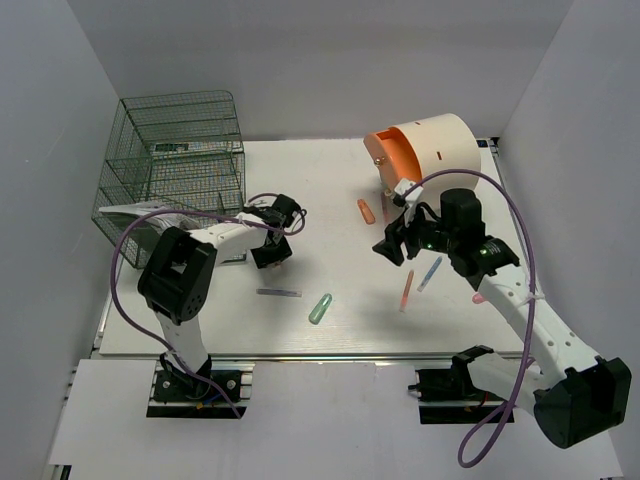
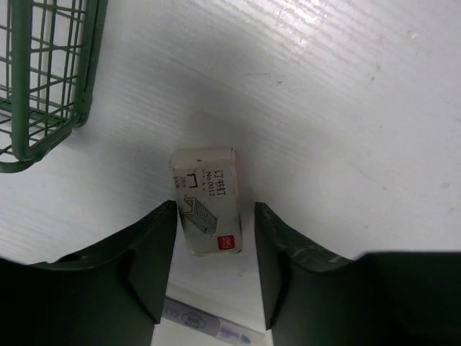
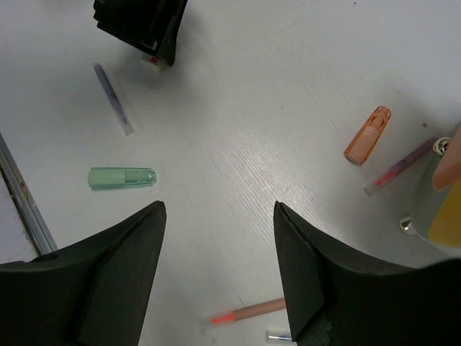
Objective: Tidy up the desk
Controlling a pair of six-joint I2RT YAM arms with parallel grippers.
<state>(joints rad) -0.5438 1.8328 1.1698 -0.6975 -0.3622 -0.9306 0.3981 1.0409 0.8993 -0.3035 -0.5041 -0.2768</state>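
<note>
The desk (image 1: 330,190) is a wide white tabletop with small stationery scattered on it. My left gripper (image 2: 216,245) is open and low over a small white staple box (image 2: 205,205). Its fingers stand either side of the box's near end with narrow gaps. In the top view that gripper (image 1: 270,250) sits right of the rack and hides the box. My right gripper (image 3: 220,238) hovers open above bare desk with nothing between its fingers. From above it (image 1: 392,248) is in front of the cylinder.
A green wire rack (image 1: 175,160) stands back left and a cream cylinder with an orange face (image 1: 430,150) back right. Loose on the desk lie a purple pen (image 1: 278,292), a green cap (image 1: 320,308), an orange cap (image 1: 366,211), an orange-tipped pen (image 1: 407,290) and a blue pen (image 1: 430,272).
</note>
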